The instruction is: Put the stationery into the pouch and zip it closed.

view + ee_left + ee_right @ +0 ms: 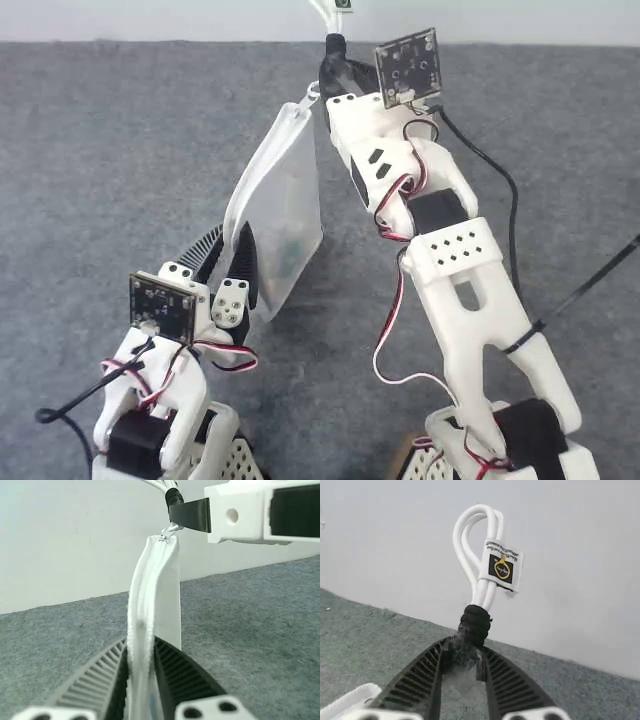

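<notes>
Two ends of the translucent pouch [280,190] are held above the table [100,150]: the left gripper [141,647] clamps one end and the right gripper [465,647] pinches the zipper cord [476,620]. I think this tension lets the zipper run straight. The stationery [290,245] is already inside.

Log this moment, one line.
left gripper: shut on translucent white zip pouch; right gripper: shut on white looped zipper cord; pouch: aloft, stationery inside

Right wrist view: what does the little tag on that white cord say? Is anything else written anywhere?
On the tag of the white cord: fine print above a black square with a yellow emblem, too small to read.
On the pouch: no writing I can make out.
On the camera boards of the arms: no legible marks.
</notes>
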Motion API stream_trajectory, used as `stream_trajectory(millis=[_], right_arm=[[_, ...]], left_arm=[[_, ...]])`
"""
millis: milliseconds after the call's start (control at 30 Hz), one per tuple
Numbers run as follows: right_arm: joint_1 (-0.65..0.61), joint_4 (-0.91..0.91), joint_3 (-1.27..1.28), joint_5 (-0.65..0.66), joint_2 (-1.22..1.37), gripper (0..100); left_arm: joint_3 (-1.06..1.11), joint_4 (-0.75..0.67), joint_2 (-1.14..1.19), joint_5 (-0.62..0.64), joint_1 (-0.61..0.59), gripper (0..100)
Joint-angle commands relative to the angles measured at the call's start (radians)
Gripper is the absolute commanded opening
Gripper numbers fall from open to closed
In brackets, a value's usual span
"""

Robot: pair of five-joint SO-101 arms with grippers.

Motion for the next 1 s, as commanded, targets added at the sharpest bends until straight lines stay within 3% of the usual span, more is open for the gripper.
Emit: stream_trajectory(millis=[0, 467, 733, 967], right_arm=[[0.162, -0.005, 0.008, -0.017, 0.021, 0.6], [0.131, -0.004, 0.037, -0.018, 0.007, 0.6], [0.005, -0.002, 0.101, -0.011, -0.177, 0.6], [-0.008, 0.14, 0.117, -0.012, -0.34, 0.6]], left_arm=[[-0.065, 0.025, -0.025, 0.021, -0.041, 1], [-0.081, 0.02, -0.025, 0.023, -0.086, 1], [-0.084, -0.046, -0.025, -0.008, -0.137, 1], [-0.154, -0.011, -0.025, -0.048, -0.095, 1]])
